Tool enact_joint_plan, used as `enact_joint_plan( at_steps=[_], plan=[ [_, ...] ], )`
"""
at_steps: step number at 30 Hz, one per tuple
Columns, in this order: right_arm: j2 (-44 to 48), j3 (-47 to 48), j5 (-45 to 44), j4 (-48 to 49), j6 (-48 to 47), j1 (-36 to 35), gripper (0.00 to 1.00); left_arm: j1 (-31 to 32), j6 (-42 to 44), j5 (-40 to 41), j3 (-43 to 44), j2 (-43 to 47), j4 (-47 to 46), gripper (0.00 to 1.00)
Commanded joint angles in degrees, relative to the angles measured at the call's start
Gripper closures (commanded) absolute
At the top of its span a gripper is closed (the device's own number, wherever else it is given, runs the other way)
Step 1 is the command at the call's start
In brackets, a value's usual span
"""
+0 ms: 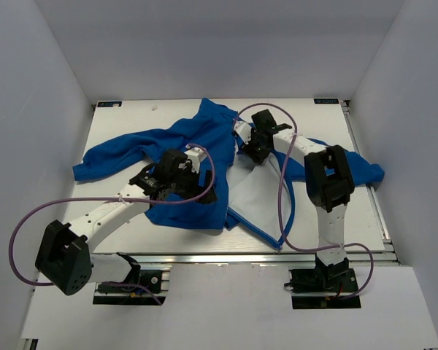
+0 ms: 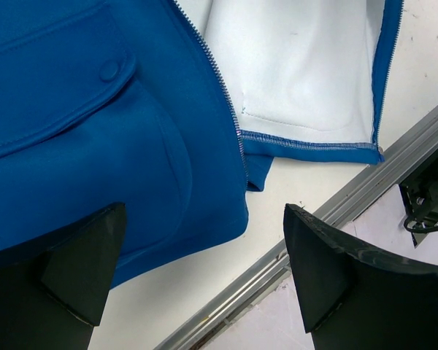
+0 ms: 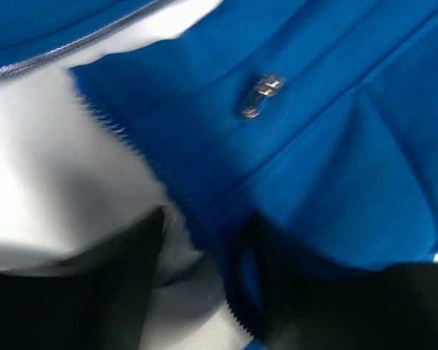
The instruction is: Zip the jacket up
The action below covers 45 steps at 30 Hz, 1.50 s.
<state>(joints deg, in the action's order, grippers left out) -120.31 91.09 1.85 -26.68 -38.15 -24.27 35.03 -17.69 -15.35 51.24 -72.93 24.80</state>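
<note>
The royal-blue jacket [image 1: 182, 138] lies open on the white table, with its pale lining [image 1: 255, 193] showing at the centre. My left gripper [image 1: 204, 191] hovers open over the bottom hem of the left front panel. In the left wrist view my left gripper [image 2: 204, 215] is empty, with the blue panel [image 2: 95, 146] and its zipper teeth [image 2: 226, 102] ahead of it. My right gripper [image 1: 250, 152] is at the upper part of the jacket. In the blurred right wrist view my right gripper [image 3: 204, 240] is closing on the toothed zipper edge [image 3: 197, 211]. A metal zipper pull [image 3: 261, 95] lies beyond.
An aluminium rail [image 1: 241, 255] runs along the table's near edge and shows close to the hem in the left wrist view [image 2: 314, 226]. One sleeve [image 1: 102, 157] stretches left, the other [image 1: 365, 171] right. Purple cables [image 1: 285, 182] loop over the jacket. White walls enclose the table.
</note>
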Motion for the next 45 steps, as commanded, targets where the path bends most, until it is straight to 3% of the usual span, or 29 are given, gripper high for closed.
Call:
enact_joint_plan(
  at_steps=[1, 2, 5, 11, 13, 15, 17, 18, 21, 24, 27, 29, 30, 34, 39, 45],
  plan=[
    [1.83, 3.04, -6.6, 8.92, 5.18, 0.72, 0.55, 0.04, -0.32, 1.03, -0.44, 1.21, -0.8, 0.02],
    [3.49, 1.39, -5.55, 10.14, 7.02, 0.72, 0.76, 0.04, -0.41, 1.29, -0.53, 1.21, -0.8, 0.02],
    [8.24, -2.22, -6.32, 15.24, 10.1, 0.8, 1.0, 0.04, -0.59, 1.55, -0.44, 1.12, -0.98, 0.02],
    [14.66, -3.9, -8.97, 12.54, 28.01, 4.66, 1.0, 0.04, -1.03, 0.94, -0.35, 1.47, -1.15, 0.02],
    [16.68, -2.94, -3.37, 9.2, 36.95, 8.53, 1.0, 0.04, -1.03, 0.59, -0.53, 1.82, -1.5, 0.02],
    [18.0, -3.37, 8.19, 5.68, 40.16, 12.04, 1.0, 0.04, -1.03, 0.06, -0.36, 1.91, -1.59, 0.02],
    [18.8, -4.16, 14.56, 3.58, 38.51, 13.63, 0.81, 0.04, -0.94, -0.46, -0.35, 1.91, -1.94, 0.02],
    [18.45, -3.47, 15.28, 2.34, 38.42, 13.72, 0.76, 0.04, -0.94, -0.9, -0.27, 1.74, -2.12, 0.02],
    [15.38, -1.0, 11.7, 0.48, 38.41, 13.73, 0.81, 0.04, -1.29, -1.6, 0.0, 0.6, -3.35, 0.02],
    [13.35, -1.18, 13.09, 3.03, 38.41, 13.73, 0.7, 0.04, -1.91, -0.74, 1.22, -2.2, -5.19, 0.02],
    [11.51, 0.48, 11.52, 2.42, 38.41, 13.73, 0.67, 0.04, -2.43, 2.34, 3.85, -5.72, -5.46, 0.02],
    [11.06, 0.67, 8.37, 1.98, 38.41, 13.73, 0.83, 0.04, -2.17, 4.19, 7.37, -9.85, -4.32, 0.02],
    [11.76, -0.03, 6.61, 2.85, 40.07, 13.73, 1.0, 0.04, -2.26, 4.8, 8.51, -11.09, -3.8, 0.02],
    [14.75, -1.7, 4.92, 7.41, 42.45, 13.73, 1.0, -0.04, -2.43, 5.51, 10.72, -15.84, -5.36, 0.02],
    [18.96, -0.56, -4.3, 7.08, 50.53, 13.73, 1.0, -2.93, -4.01, 7.18, 9.14, -22.69, -9.06, 0.02],
    [14.06, 15.39, -3.43, -3.19, 58.78, 13.73, 1.0, -11.46, -11.04, -3.26, 7.29, -31.92, -15.38, 0.02]
  ],
)
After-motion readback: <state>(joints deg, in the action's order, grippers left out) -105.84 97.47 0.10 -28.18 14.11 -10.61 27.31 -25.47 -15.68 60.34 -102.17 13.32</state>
